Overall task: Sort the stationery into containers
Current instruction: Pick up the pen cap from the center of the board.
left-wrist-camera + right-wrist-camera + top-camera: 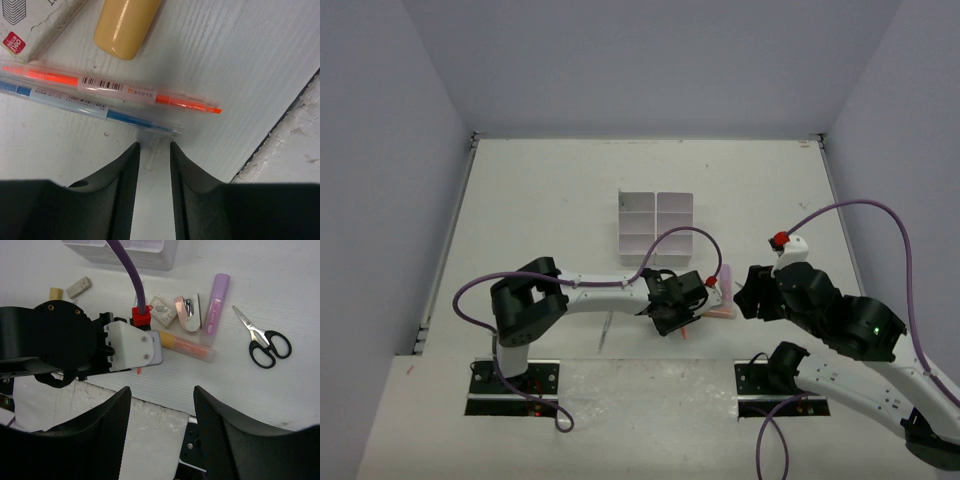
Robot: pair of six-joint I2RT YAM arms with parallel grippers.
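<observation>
White organizer (pixel 655 218): on the table (pixel 540 200) beyond both arms, six compartments, two by three.
Orange pen (pixel 125 91): flat on the table, clear barrel; its white label has a black barcode, a small red square and print too small to read.
Blue pen (pixel 75 102): just beside the orange pen and nearly parallel; label print unreadable; its tip lies just ahead of the left gripper.
Left gripper (pixel 153 146): low over the table, jaws a narrow gap apart, nothing between them.
White box (pixel 35 22): at the frame corner, red tag with white letters, cut off, seemingly "del".
Yellow marker (pixel 125 25): beside the box.
Right gripper (pixel 161 395): partly open, holding nothing.
Scissors (pixel 265 342): black handles, flat, right of the pink marker.
Pink marker (pixel 215 310): side print too small to read.
</observation>
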